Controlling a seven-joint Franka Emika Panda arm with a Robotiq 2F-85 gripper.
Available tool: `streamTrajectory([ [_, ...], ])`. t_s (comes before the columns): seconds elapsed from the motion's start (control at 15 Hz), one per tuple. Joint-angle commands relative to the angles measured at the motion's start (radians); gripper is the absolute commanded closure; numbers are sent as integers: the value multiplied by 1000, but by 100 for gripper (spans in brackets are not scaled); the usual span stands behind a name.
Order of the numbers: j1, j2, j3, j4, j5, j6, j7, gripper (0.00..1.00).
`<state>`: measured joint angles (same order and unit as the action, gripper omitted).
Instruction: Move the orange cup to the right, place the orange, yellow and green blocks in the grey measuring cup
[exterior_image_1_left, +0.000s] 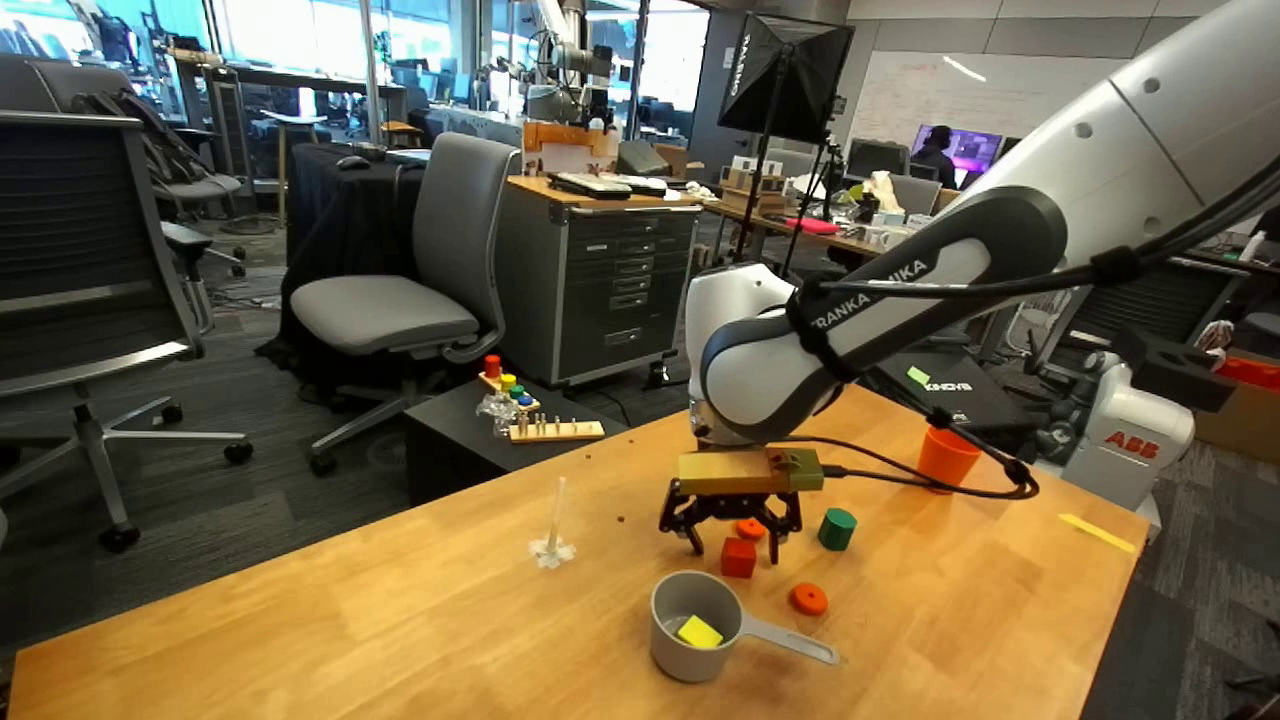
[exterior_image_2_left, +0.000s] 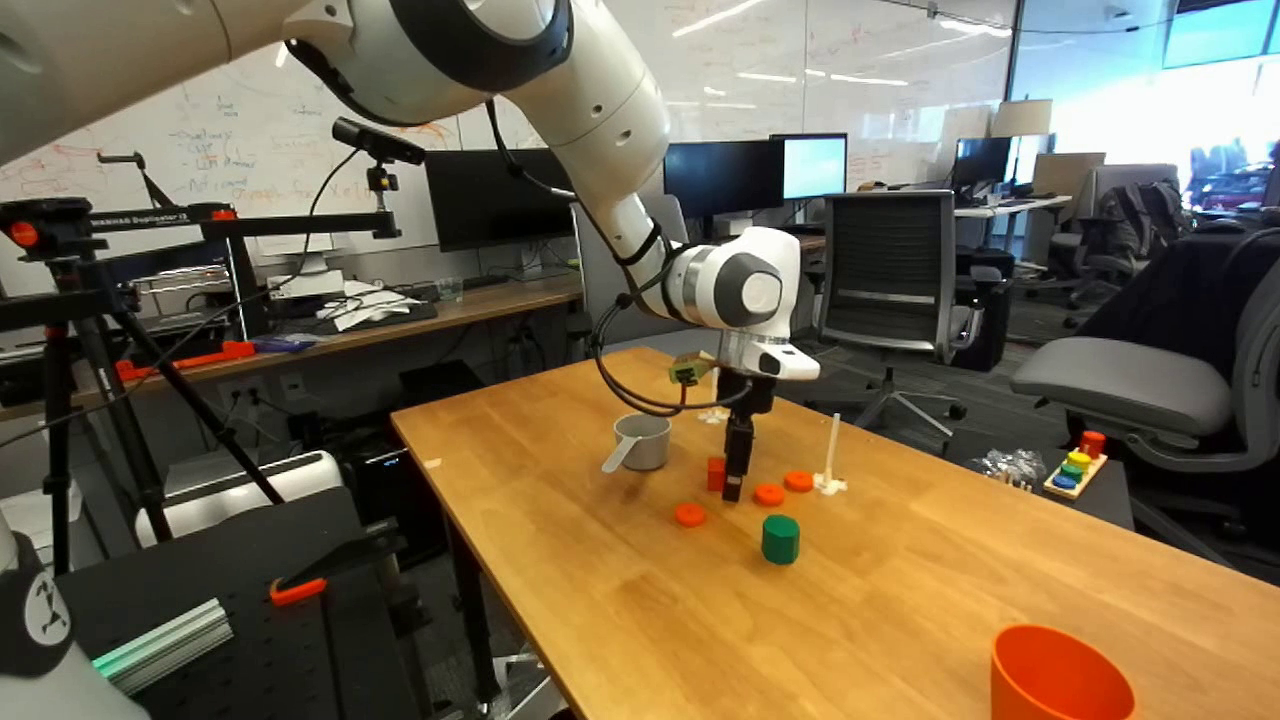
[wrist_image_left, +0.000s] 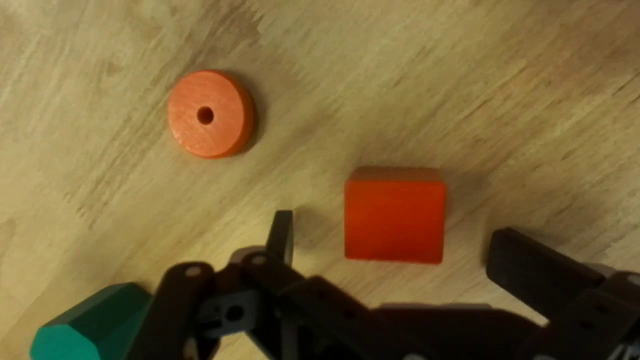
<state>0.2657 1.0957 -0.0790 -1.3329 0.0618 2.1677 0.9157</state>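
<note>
The gripper (wrist_image_left: 390, 232) straddles the red cube (wrist_image_left: 394, 221), fingers apart! Looks like the pick; next, squeeze, lift toward the cup (exterior_image_1_left: 685, 662).

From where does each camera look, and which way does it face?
An exterior view: raised, nearest the grey measuring cup, facing drawers; arm from upper right.
An exterior view: raised, nearest the orange cup, facing monitors; arm from upper left.
Wrist view: on the arm, facing down at the red cube; open gripper at bottom.
Both exterior views share both cups and the green block.
</note>
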Motion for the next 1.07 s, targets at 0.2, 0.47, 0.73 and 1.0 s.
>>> streamTrajectory([
  [0.2, -3, -43, 21, -84, 14, 50, 21, 26],
  [0.47, -3, -74, 19, -120, 12, 54, 19, 57],
  [0.73, -11, -115, 23, -145, 15, 48, 8, 82],
  [1.0, -39, -181, 53, -163, 55, 42, -21, 82],
])
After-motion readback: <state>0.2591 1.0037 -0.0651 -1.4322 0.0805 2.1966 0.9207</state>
